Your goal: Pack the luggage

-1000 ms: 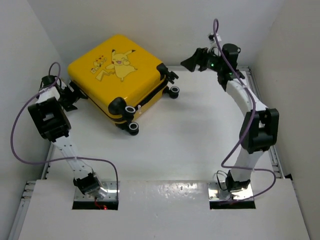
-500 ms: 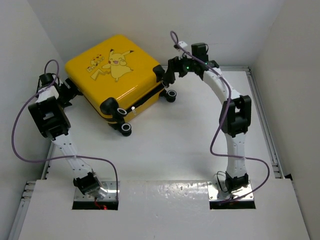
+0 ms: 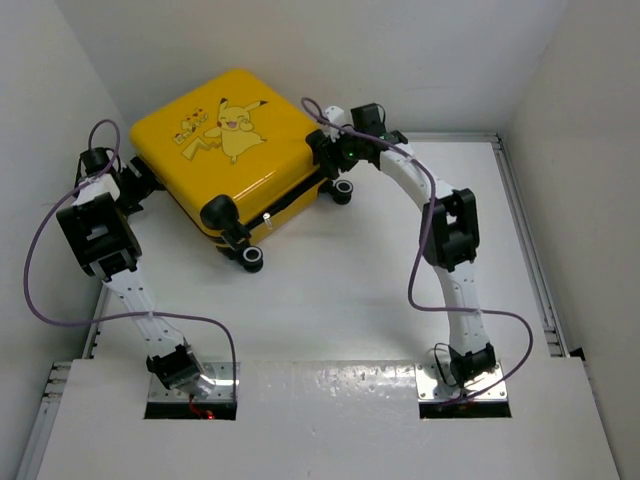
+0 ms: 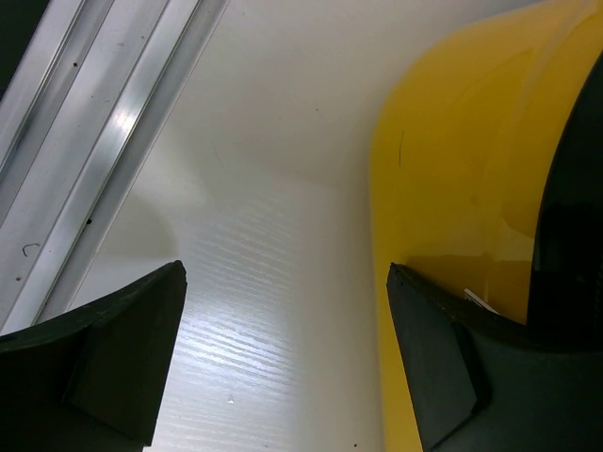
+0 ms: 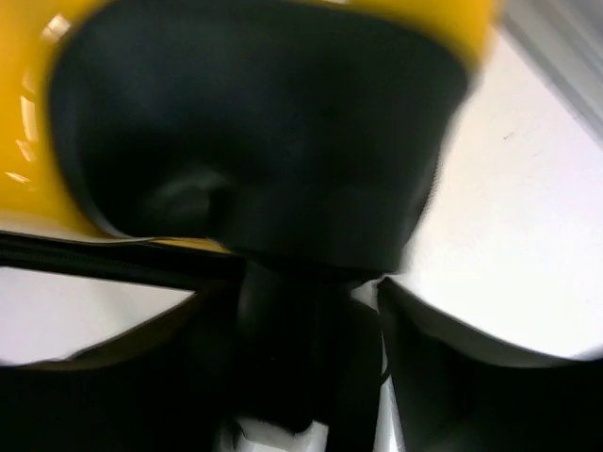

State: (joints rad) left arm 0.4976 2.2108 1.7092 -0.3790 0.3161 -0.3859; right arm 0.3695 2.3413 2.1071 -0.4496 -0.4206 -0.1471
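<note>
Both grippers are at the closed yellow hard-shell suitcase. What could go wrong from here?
The right gripper crowds the black wheel housing of the yellow hard-shell suitcase; it may snag there.
The left gripper is open, one finger by its glossy shell; a push could slide the case.

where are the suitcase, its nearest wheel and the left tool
suitcase (image 3: 228, 148): top external view, middle of the yellow lid.
nearest wheel (image 3: 252, 260): top external view, on the wheel's hub.
left tool (image 4: 285, 282): left wrist view, midway between its open fingertips.
</note>
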